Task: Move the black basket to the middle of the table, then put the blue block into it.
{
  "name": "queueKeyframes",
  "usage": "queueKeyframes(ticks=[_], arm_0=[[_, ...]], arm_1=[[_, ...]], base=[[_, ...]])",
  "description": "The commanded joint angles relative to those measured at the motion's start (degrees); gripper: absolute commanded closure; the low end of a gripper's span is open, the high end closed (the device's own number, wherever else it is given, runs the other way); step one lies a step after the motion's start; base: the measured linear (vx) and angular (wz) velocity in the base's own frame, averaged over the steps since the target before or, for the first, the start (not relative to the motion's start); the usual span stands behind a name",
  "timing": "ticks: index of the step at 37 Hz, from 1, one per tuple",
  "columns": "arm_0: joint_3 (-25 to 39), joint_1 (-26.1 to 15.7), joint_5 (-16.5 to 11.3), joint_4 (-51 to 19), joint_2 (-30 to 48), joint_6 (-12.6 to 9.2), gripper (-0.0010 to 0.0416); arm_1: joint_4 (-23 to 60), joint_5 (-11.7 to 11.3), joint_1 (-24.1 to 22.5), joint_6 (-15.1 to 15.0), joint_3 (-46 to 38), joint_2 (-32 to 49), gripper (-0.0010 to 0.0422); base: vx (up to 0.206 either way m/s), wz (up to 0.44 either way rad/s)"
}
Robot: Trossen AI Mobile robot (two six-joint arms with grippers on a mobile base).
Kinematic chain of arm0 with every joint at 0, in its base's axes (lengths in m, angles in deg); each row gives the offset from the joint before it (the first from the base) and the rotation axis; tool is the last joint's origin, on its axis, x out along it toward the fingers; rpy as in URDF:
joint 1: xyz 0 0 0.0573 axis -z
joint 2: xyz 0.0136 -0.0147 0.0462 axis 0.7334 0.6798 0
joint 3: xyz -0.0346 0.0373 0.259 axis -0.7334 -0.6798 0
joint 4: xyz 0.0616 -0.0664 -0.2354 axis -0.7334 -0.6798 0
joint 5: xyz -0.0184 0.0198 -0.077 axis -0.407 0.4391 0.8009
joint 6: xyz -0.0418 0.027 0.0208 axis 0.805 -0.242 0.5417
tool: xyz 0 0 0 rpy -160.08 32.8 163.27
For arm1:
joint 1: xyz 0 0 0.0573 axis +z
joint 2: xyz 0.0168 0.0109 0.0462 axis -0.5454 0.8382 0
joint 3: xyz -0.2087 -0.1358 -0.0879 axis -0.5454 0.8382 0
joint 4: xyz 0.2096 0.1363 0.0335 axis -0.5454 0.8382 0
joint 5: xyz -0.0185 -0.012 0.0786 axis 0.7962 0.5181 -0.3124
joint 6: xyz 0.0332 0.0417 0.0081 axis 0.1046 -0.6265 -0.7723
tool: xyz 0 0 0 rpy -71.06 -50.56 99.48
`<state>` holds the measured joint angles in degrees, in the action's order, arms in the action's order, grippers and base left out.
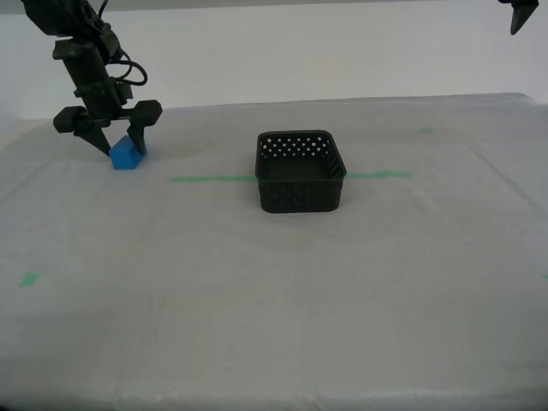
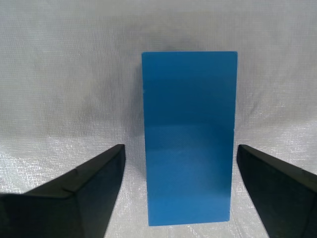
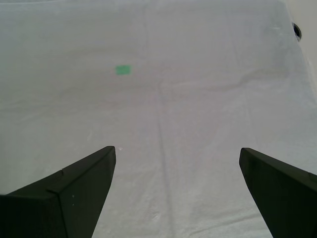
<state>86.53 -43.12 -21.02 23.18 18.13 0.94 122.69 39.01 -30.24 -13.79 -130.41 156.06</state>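
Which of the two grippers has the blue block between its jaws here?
My second gripper, at the exterior view's left: its open jaws straddle the blue block. My first gripper has only bare table under it.

Pale table (image 1: 274, 325) with a basket, a block and green tape marks

The black basket (image 1: 300, 171) sits near the middle, on the thin green tape line (image 1: 210, 179). The blue block (image 1: 127, 153) lies well apart toward the exterior view's left. A small green tape bit (image 1: 29, 279) marks the covering nearer the camera.
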Motion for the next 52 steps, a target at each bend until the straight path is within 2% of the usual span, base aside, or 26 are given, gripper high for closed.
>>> queueKeyframes(ticks=[1, 31, 35, 45, 52], arm_0=[[0.0, 0.0, 0.0, 0.0, 0.0, 0.0, 0.0055], [0.0, 0.0, 0.0, 0.0, 0.0, 0.0, 0.0055], [0.0, 0.0, 0.0, 0.0, 0.0, 0.0, 0.0055], [0.0, 0.0, 0.0, 0.0, 0.0, 0.0, 0.0055], [0.0, 0.0, 0.0, 0.0, 0.0, 0.0, 0.0055]], arm_1=[[0.4, 0.3, 0.0, -0.3, 0.0, 0.0, 0.0156], [3.4, 0.3, -0.2, -0.2, -0.9, -0.1, 0.0417], [5.2, 0.0, -0.3, -0.2, -2.1, -0.2, 0.0405], [10.4, -1.5, -2.0, -0.1, -6.2, -1.5, 0.0406], [11.0, -1.5, -4.8, 1.4, -6.8, -5.0, 0.0406]], base=[[0.0, 0.0], [0.0, 0.0], [0.0, 0.0], [0.0, 0.0], [0.0, 0.0]])
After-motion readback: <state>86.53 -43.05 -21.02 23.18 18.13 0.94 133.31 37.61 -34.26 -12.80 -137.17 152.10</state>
